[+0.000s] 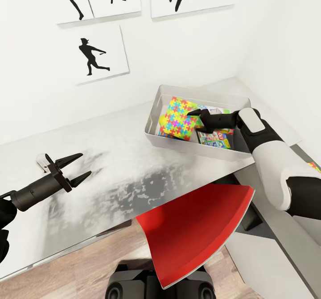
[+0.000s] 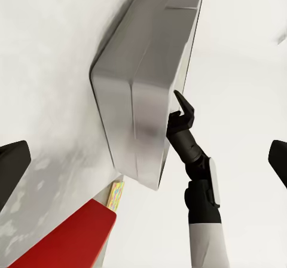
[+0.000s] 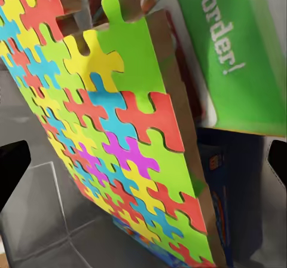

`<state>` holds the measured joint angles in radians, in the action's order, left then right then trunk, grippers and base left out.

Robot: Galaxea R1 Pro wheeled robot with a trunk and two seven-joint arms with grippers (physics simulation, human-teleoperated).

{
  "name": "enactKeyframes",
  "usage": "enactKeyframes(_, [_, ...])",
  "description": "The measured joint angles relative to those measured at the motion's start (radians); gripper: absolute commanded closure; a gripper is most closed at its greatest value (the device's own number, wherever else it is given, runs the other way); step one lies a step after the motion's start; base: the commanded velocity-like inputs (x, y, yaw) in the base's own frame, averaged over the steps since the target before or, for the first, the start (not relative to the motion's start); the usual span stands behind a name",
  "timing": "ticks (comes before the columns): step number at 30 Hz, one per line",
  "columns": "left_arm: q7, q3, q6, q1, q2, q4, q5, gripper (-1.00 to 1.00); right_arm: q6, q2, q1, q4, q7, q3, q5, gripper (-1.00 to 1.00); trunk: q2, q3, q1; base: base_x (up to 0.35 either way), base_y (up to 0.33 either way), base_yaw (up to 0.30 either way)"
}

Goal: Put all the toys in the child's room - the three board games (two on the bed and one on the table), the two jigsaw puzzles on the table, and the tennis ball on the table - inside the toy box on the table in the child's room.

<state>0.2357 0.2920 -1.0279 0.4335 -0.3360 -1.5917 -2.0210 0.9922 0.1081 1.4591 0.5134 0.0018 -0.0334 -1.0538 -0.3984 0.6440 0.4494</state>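
The toy box [image 1: 196,146] sat on the grey counter [image 1: 111,156] near the corner of the child's room, and the right claw [image 1: 196,113] reached into it, just at the edge of a jigsaw puzzle [image 1: 179,117] that stood tilted inside the bin. Whether that claw was pinching the sheet or only hovering beside it, I could not tell; the right wrist view showed dark finger ends wide at both edges of the picture with the jigsaw puzzle [image 3: 113,136] between them, so the jaws looked apart. The left claw [image 1: 76,169] hung over bare counter well away from the bin, its fingers spread and holding nothing.

The puzzle looked thin, light and fairly stiff, with a brown cardboard-like edge (interlocking pieces might part if it were bent), so a hold across its thin edge near the middle of one side seemed safest. Under and beside it lay flat game boxes [image 1: 216,137], rigid and smooth-faced, likely easy to pinch across a short end yet apt to slide.

Readable writing was scarce: a green and white box [image 3: 239,52] close to the right wrist camera bore white lettering reading "order!". Print on the other boxes was too small to read. The wall carried black silhouette athlete pictures [image 1: 93,55].
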Motion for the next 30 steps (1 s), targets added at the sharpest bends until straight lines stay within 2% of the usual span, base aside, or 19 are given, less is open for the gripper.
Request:
enactKeyframes(24, [0.001, 0.0, 0.0, 0.0, 0.0, 0.0, 0.0, -1.0, 0.0, 0.004, 0.005, 0.012, -0.041, 0.0, 0.002, -1.0, 0.0, 0.0, 0.0, 0.0, 0.0, 0.0])
enactKeyframes(30, [0.001, 0.0, 0.0, 0.0, 0.0, 0.0, 0.0, -1.0, 0.005, 0.006, 0.003, 0.048, -0.055, 0.0, 0.003, -1.0, 0.0, 0.0, 0.0, 0.0, 0.0, 0.0])
